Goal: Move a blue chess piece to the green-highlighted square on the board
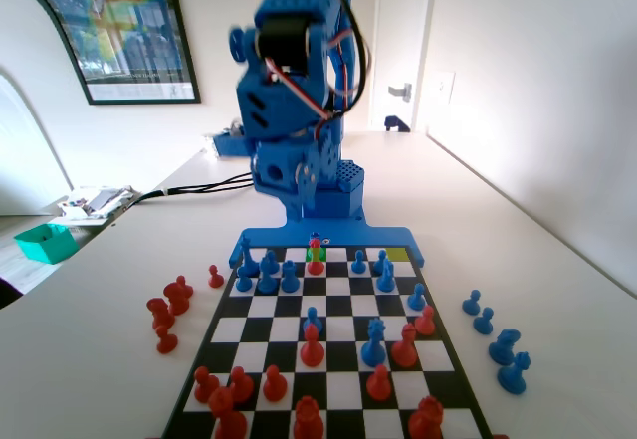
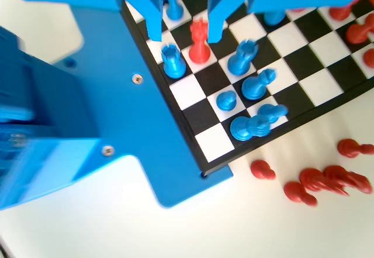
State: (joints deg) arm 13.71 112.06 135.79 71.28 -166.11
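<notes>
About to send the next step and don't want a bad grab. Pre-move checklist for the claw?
1. Claw open: ok, jaws apart.
2. Red piece between the jaws: ok in the wrist view.
3. Green-highlighted square free: not ok, a blue piece stands on it.
4. Claw load: not ok, nothing gripped.
5. Blue rook clear of the left jaw in the wrist view: ok.
6. Claw height for closing: cannot tell.

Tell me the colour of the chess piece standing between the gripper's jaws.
Red. The chess piece between the open gripper jaws shows best in the wrist view.
</notes>
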